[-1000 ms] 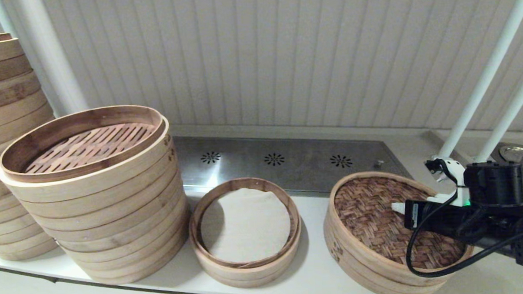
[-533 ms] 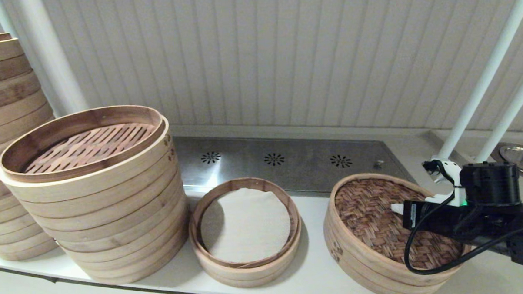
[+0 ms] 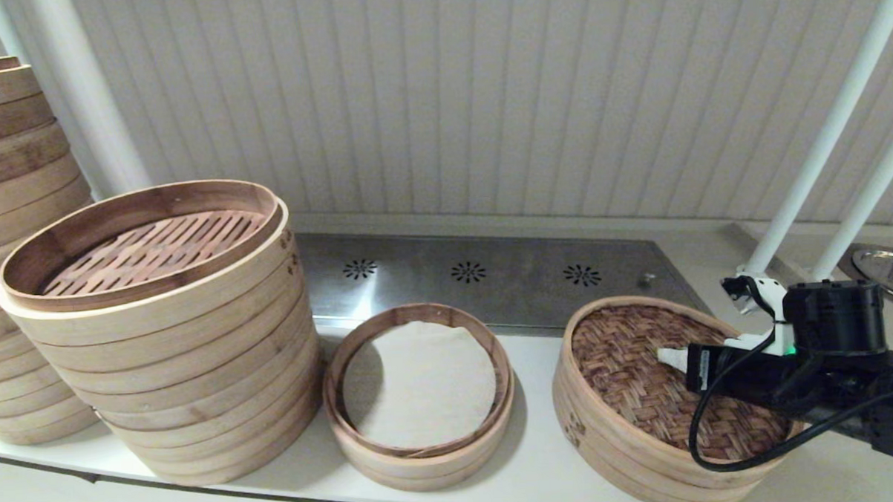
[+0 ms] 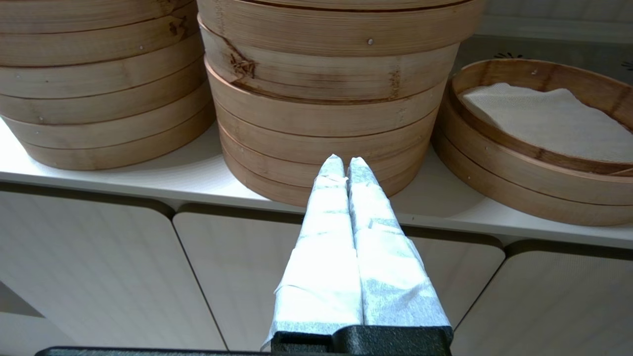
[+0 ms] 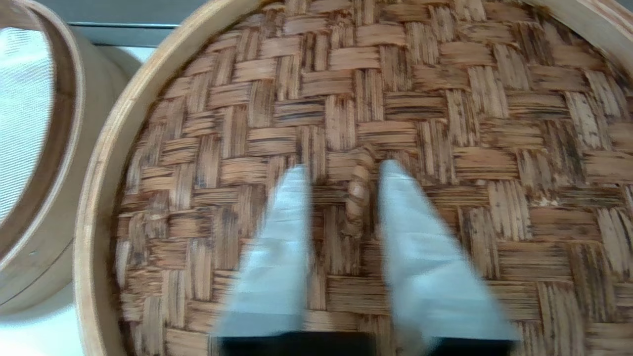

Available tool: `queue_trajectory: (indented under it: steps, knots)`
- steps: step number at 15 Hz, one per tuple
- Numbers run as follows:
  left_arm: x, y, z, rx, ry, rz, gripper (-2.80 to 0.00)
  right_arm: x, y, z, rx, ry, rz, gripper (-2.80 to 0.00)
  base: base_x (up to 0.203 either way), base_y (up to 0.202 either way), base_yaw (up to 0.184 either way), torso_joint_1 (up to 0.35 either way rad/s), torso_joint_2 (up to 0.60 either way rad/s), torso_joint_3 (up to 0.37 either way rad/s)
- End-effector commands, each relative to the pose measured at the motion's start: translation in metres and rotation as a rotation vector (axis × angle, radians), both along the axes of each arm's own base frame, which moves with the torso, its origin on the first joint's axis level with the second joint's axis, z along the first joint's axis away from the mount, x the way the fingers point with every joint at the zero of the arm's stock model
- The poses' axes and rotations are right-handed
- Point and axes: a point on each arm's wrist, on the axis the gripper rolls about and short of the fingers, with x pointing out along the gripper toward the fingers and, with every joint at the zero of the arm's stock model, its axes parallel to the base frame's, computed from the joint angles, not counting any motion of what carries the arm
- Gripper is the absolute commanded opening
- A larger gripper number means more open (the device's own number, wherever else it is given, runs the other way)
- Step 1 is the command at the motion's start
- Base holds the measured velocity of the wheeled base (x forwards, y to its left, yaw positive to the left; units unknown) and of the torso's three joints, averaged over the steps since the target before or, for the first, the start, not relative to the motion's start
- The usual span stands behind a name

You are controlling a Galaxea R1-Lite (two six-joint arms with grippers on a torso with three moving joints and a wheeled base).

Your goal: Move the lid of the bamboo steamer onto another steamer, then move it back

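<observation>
The bamboo steamer lid [image 3: 629,363], brown herringbone weave in a pale hoop, lies on the low steamer at the right of the counter. My right gripper [image 3: 665,356] hovers low over its middle. In the right wrist view the gripper [image 5: 344,167] is open, and the lid's [image 5: 395,89] small woven handle loop [image 5: 358,193] stands between its fingers, closer to one of them. The other steamer [image 3: 417,312], a low basket with a white liner, sits uncovered just left of the lid. My left gripper [image 4: 346,160] is shut on nothing, parked in front of the counter edge and out of the head view.
A tall stack of pale tiers with a slatted floor [image 3: 159,328] stands left of the lined basket, with a taller stack [image 3: 7,222] behind it. A steel plate with vent holes [image 3: 477,276] lies at the back. White poles [image 3: 822,149] rise at the right.
My right gripper has crept a little leftward over the woven lid. The lid, the baskets and the left arm have stayed where they were.
</observation>
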Motion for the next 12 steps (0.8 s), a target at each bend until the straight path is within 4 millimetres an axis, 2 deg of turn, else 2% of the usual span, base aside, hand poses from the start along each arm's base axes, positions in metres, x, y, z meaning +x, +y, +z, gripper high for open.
queue_trajectory:
  steps: [1, 6, 7, 9, 12]
  knots:
    - [0.0, 0.0, 0.0, 0.0, 0.0, 0.001, -2.8, -0.003, 0.0, 0.006, 0.007, -0.027, 0.005, 0.0, 0.0, 0.0, 0.0, 0.0, 0.0, 0.0]
    - [0.0, 0.0, 0.0, -0.001, 0.0, 0.0, -2.8, -0.034, -0.004, 0.048, 0.024, -0.199, 0.009, 0.0, 0.0, 0.0, 0.0, 0.0, 0.0, 0.0]
    - [0.0, 0.0, 0.0, 0.0, 0.0, 0.001, -2.8, -0.044, -0.005, 0.056, 0.025, -0.233, 0.005, -2.8, 0.0, 0.0, 0.0, 0.0, 0.0, 0.0]
    - [0.0, 0.0, 0.0, 0.0, 0.0, -0.001, -2.8, -0.077, -0.011, 0.077, 0.021, -0.32, -0.008, -2.8, 0.0, 0.0, 0.0, 0.0, 0.0, 0.0]
    - [0.0, 0.0, 0.0, -0.002, 0.0, 0.001, -2.8, -0.134, -0.019, 0.093, -0.031, -0.372, -0.034, -2.8, 0.0, 0.0, 0.0, 0.0, 0.0, 0.0]
